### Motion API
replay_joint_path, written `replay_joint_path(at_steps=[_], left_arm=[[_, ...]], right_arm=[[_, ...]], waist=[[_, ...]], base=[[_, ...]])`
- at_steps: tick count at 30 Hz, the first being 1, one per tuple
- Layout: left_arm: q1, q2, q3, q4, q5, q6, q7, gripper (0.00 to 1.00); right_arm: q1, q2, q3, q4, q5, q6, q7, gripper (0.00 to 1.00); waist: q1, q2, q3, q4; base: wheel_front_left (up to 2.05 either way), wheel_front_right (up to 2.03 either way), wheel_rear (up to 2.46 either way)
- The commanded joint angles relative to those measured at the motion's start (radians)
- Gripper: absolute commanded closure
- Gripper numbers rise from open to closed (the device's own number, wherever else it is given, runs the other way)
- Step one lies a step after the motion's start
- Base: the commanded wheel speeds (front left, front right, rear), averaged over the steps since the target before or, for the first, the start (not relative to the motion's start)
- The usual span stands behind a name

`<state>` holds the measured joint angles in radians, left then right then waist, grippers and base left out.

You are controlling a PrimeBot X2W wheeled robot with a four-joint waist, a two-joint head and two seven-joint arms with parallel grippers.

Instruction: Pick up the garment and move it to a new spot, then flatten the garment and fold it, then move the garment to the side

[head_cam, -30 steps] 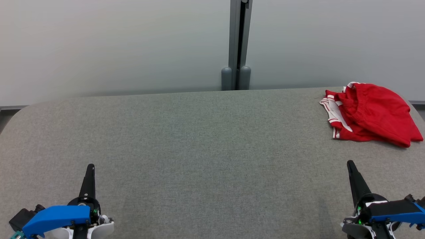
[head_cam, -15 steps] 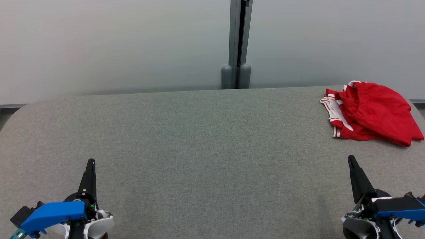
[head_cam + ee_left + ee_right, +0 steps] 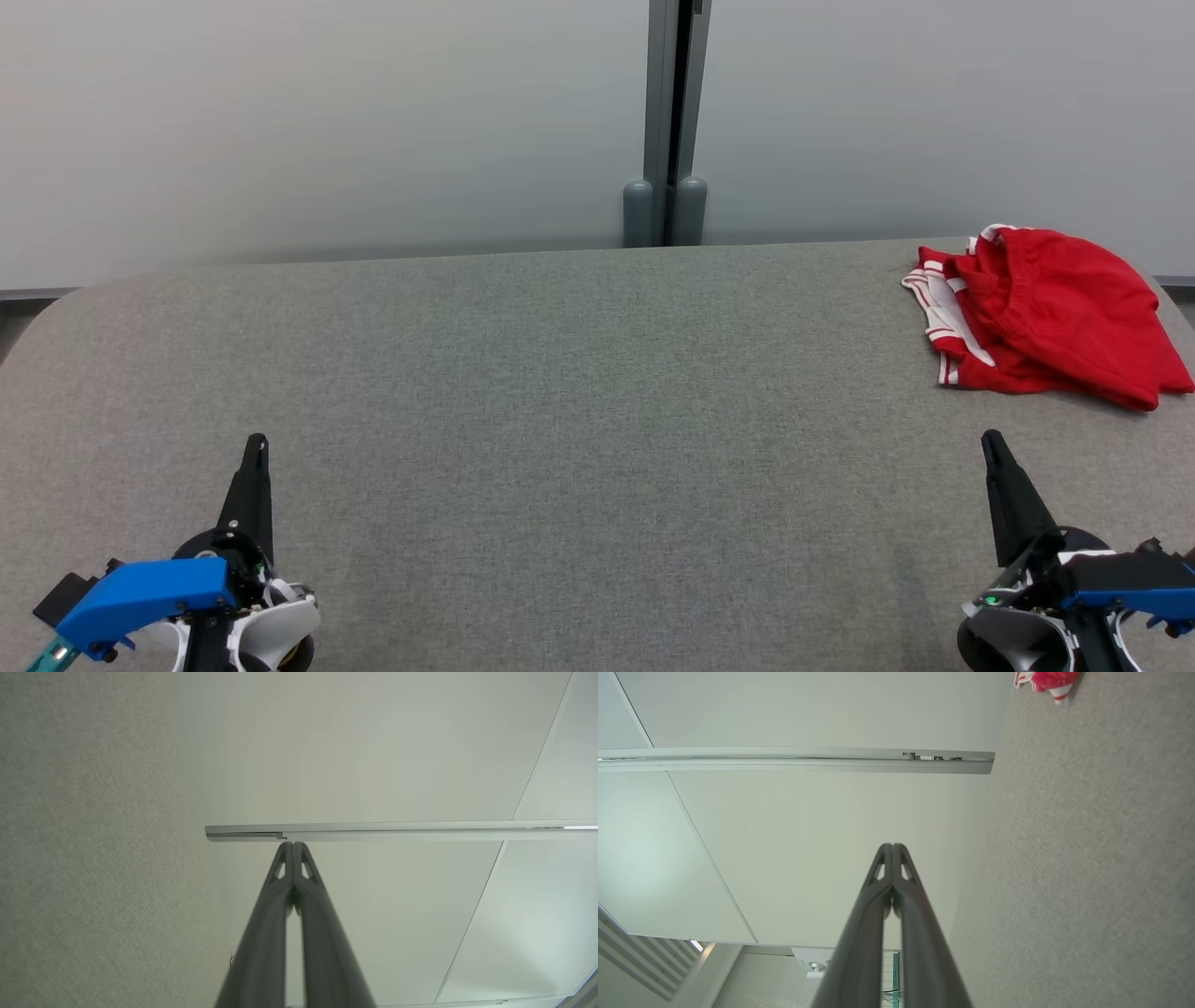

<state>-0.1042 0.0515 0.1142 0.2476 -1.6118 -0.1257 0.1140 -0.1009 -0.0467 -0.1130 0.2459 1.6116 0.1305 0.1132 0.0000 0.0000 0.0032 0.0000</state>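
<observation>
Grey table [image 3: 560, 373], 1 garment [image 3: 1055, 313] (red)

Head cam: high, facing forward-down across grey desk [image 3: 560, 392] to wall [image 3: 327, 121]. Wrist cams: low, rolled sideways, sighting along left pincer [image 3: 293, 845] and right pincer [image 3: 893, 846] at same wall post [image 3: 665, 112]. Right wrist shares far-right red shorts [image 3: 1048, 680] with head.

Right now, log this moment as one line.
phase: before pickup | garment: bunched, far right of table | left gripper: shut, empty | right gripper: shut, empty, short of garment
</observation>
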Motion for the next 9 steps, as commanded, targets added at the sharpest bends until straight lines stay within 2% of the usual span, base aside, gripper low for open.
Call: replay_joint_path(at_steps=[1, 9], left_arm=[[-0.011, -0.003, 0.001, -0.004, -0.002, -0.010, 0.004, 1.00], [-0.011, -0.003, 0.001, -0.004, -0.002, -0.010, 0.004, 1.00]], right_arm=[[-0.015, -0.007, -0.003, -0.003, 0.003, 0.000, 0.005, 1.00], [-0.015, -0.007, -0.003, -0.003, 0.003, 0.000, 0.005, 1.00]], waist=[[0.0000, 0.0000, 0.000, 0.000], [0.0000, 0.0000, 0.000, 0.000]], base=[[0.00, 0.00, 0.00], [0.00, 0.00, 0.00]])
